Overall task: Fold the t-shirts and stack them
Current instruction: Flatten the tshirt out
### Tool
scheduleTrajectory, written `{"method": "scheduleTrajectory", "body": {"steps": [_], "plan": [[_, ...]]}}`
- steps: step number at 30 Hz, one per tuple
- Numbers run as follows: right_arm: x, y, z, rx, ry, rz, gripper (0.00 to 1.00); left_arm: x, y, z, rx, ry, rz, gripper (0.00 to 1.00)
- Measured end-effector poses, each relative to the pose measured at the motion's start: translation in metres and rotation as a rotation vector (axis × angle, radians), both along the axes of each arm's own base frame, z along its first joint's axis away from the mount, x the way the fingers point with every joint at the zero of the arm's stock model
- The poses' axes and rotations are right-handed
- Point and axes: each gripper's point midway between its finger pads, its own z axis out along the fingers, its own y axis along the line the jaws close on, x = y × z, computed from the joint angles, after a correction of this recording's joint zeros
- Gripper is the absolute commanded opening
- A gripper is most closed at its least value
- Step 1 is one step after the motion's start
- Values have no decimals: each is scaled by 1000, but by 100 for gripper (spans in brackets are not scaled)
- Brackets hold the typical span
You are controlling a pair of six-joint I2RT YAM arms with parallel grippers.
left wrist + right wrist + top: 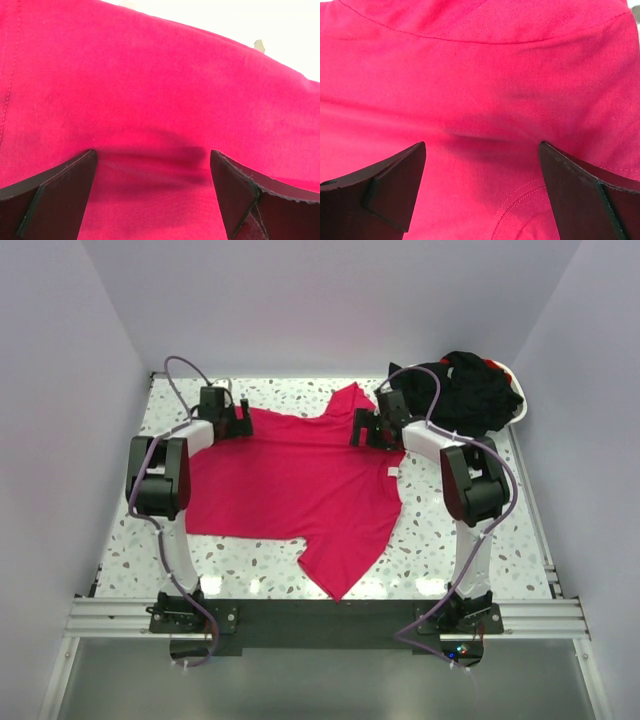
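Where the basket (pixel 518 403) sits, black t-shirts (pixel 465 390) fill it.

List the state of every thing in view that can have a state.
red t-shirt: spread flat, not yet folded.
black t-shirts: heaped, unfolded, in the white basket.
left gripper: open, holding nothing, over the red t-shirt's far left edge.
right gripper: open, holding nothing, over the red t-shirt's far right part.

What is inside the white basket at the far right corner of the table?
A heap of black shirts fills the basket. How many there are, and anything beneath them, is hidden.
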Motion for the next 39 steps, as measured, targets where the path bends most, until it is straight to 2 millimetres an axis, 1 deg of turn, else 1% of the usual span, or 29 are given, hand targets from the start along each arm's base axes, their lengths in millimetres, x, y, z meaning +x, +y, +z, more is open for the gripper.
{"method": "scheduleTrajectory", "body": {"steps": [5, 9, 13, 15, 17, 19, 21, 24, 25, 27, 28, 30, 33, 36, 39], "plan": [[9, -10, -1, -11, 4, -14, 99, 26, -8, 3, -23, -30, -5, 100], [15, -17, -1, -22, 3, -21, 99, 42, -15, 5, -26, -49, -14, 99], [17, -23, 0, -43, 11, -13, 99, 46, -24, 10, 5, -63, -21, 99], [15, -25, 0, -54, 20, -5, 99, 42, -29, 17, 35, -78, -20, 100], [14, -26, 0, -57, 24, 7, 99, 23, -28, 26, 72, -83, -5, 100], [13, -26, 1, -58, 26, 16, 99, 0, -17, 45, 121, -107, 43, 100], [9, -24, 4, -48, 30, 33, 99, -24, 2, 71, 170, -147, 113, 100], [-1, -22, 14, -24, 26, 58, 99, -63, 38, 116, 213, -251, 268, 100], [-5, -21, 19, -16, 22, 64, 99, -76, 49, 128, 210, -290, 324, 100], [-11, -20, 32, 3, 6, 78, 99, -101, 68, 139, 203, -335, 431, 100], [-12, -18, 39, 15, -8, 86, 99, -113, 76, 137, 198, -345, 480, 100], [-14, -16, 53, 40, -31, 100, 99, -134, 87, 126, 197, -333, 547, 94], [-14, -15, 67, 79, -58, 114, 99, -166, 99, 93, 192, -269, 624, 88], [-16, -22, 68, 110, -57, 110, 99, -193, 110, 62, 195, -179, 687, 83], [-19, -37, 62, 139, -36, 85, 99, -209, 114, 47, 179, -136, 730, 79]]}}
